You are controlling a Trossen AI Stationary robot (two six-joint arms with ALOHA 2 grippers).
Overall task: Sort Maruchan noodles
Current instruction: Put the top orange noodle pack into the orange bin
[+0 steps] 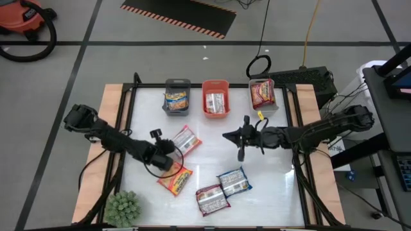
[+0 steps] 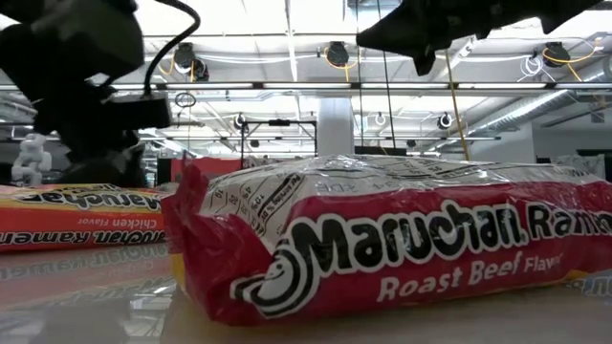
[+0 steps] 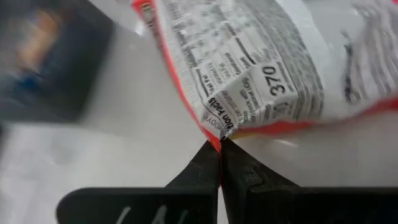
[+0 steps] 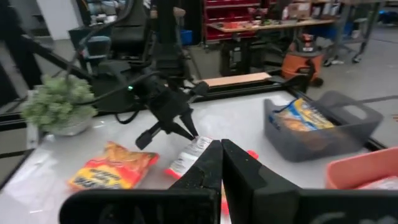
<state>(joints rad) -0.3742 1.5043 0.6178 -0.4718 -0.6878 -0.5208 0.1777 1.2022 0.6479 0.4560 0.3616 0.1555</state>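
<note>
Your left gripper is pinching the corner of the red-and-silver packet, which lies on the table left of centre. Just beside it sits an orange packet. Your right gripper hangs mid-table, fingers pressed together and holding nothing. Two more packets lie toward the front, and three bins along the back each hold one.

Glossy, crinkly plastic on the red packet, catching the ceiling lights. The white tabletop is smooth and shiny, mirroring the orange packet lying on it. Bare, matt wood edges the table. The grey bin looks like dull moulded plastic, and the left gripper shows matt black fingers.
</note>
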